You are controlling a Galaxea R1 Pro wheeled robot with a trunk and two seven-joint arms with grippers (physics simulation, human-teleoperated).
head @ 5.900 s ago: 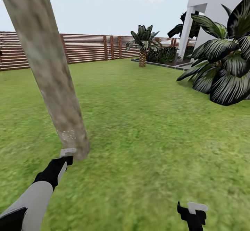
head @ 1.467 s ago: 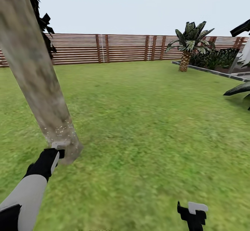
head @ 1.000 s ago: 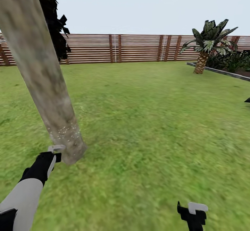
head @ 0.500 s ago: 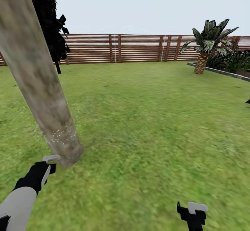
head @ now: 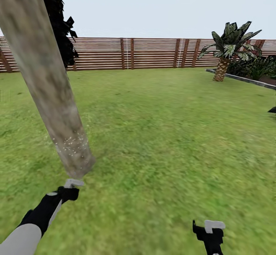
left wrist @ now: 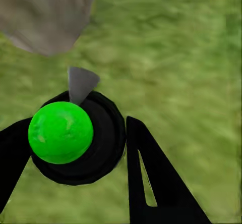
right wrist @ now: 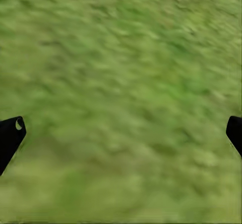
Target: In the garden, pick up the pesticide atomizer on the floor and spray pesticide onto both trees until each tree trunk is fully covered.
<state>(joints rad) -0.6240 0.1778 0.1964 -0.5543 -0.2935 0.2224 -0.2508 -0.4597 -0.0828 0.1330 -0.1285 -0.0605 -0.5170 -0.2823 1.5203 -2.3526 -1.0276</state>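
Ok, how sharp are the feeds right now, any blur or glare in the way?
Head view: fence and palm crisp, near grass smeared, no glare. Left wrist view: the sprayer's green cap is sharp, the trunk soft and grey. Right wrist view: grass blurred all over.

Atomizer (left wrist: 63, 133) held nr speckled trunk (head: 50, 90).

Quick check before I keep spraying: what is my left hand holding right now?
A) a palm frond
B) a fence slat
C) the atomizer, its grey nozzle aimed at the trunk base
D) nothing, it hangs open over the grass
C: the left hand is clamped round the atomizer, whose grey nozzle points at the speckled tree trunk.
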